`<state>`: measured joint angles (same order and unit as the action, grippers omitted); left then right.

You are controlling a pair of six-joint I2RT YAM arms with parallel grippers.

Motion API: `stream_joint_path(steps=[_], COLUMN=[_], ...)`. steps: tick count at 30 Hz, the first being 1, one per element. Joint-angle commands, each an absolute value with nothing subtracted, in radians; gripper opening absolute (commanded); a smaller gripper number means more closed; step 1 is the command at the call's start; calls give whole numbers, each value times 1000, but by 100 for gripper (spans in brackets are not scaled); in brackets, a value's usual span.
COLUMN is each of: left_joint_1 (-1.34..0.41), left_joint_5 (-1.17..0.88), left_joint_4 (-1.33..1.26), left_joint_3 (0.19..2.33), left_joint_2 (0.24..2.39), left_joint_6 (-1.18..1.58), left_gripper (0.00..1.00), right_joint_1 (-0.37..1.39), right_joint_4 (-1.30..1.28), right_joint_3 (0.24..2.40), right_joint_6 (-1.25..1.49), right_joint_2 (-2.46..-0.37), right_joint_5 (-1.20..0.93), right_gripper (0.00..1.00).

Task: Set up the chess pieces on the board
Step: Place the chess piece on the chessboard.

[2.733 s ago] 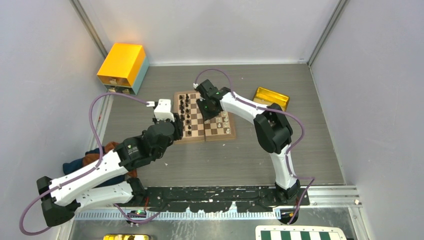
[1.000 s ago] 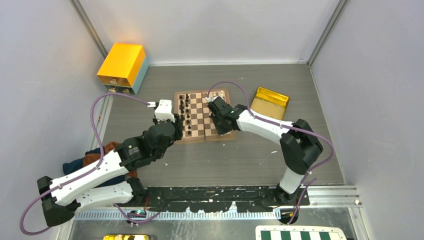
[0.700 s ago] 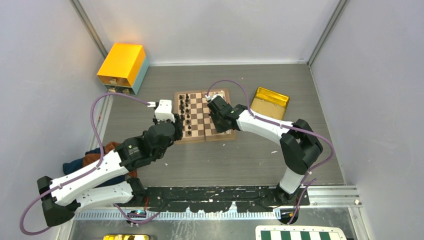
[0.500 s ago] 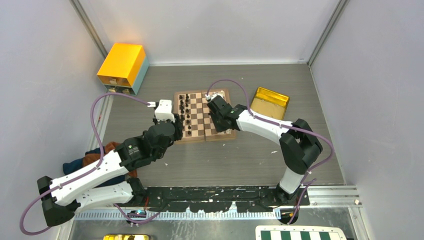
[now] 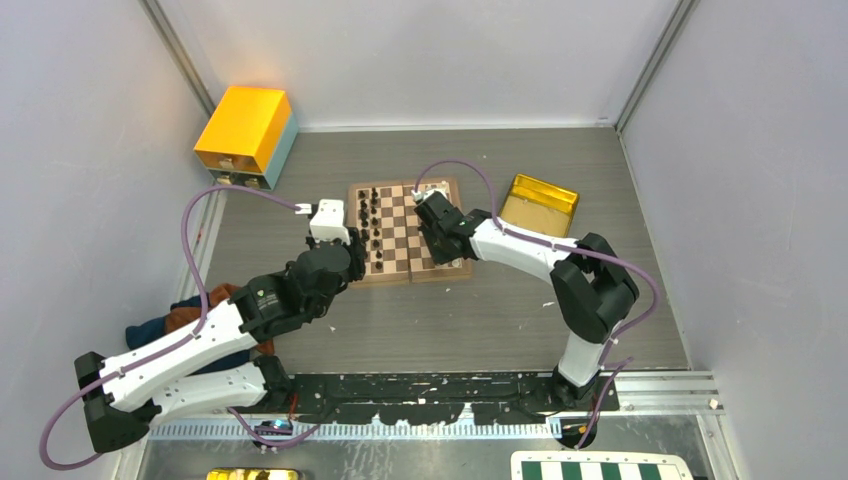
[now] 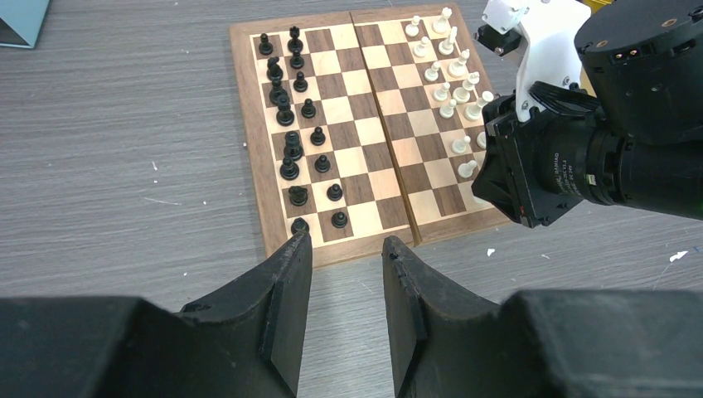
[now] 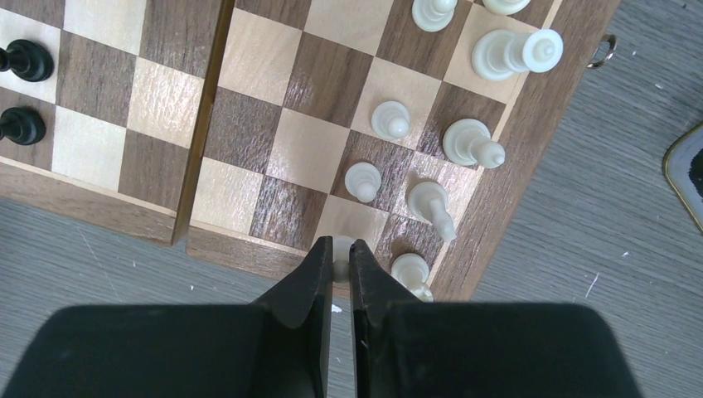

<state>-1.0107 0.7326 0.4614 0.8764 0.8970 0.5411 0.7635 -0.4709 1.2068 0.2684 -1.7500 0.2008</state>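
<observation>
Two tidy lines of black chess pieces (image 6: pixel 293 148) run down the left side of the board (image 6: pixel 242 133), which lies flat on the grey surface (image 6: pixel 124 166). I count eight in each line, so that half looks finished!

Across the centre seam, the white pieces (image 6: pixel 448 89) stand in their own two lines along the right side. The right arm hides the near end of them from the left wrist camera.

That near right corner is where the action is. The right claw (image 7: pixel 339 242) hangs low over the near-end square of the inner white line, jaws all but together. A sliver of a cream-white piece (image 7: pixel 340 251) is pinched between the tips. Its base shows on the square beneath, so I read this as one of the last placements, not yet let go.

A couple of white back-line pieces look tilted from the right wrist camera. Whether they truly lean or it's only the angle, I cannot tell; they may want straightening.

The left claw (image 6: pixel 345 243) hovers just off the board's near edge by the black corner, jaws partly apart, holding nothing.
</observation>
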Motion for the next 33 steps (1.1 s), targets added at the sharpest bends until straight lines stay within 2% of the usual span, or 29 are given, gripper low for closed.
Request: stream_joint_path(steps=[1,12,15,19,23,33], left_joint_1=[-1014,-1014,-1014,-1014,-1014,-1014], left_joint_5=[751,751,751,750,749,750], left_joint_4=[428,426,425,423,419,429], left_joint_3=[899,897,899,897,899,928], left_joint_2=[891,893,894,894,900,904], left_joint_6=[535,532,529,531,529,524], left_gripper=[38,38,38,39,39,39], right_joint_1=[757,753,753,753,753,754], right_joint_4=[-424,-414,-415,-416,-423,-492], right_joint_3=[1206,1199,1201,1203,1210,1258], right_joint_6=[280,287,287,285,281,276], right_joint_2=[-1756,-1766,-1766,-1757,-1748,-1673], right_joint_5=[209,204,201,204,208,202], right_gripper=[1,3,10,28,38,41])
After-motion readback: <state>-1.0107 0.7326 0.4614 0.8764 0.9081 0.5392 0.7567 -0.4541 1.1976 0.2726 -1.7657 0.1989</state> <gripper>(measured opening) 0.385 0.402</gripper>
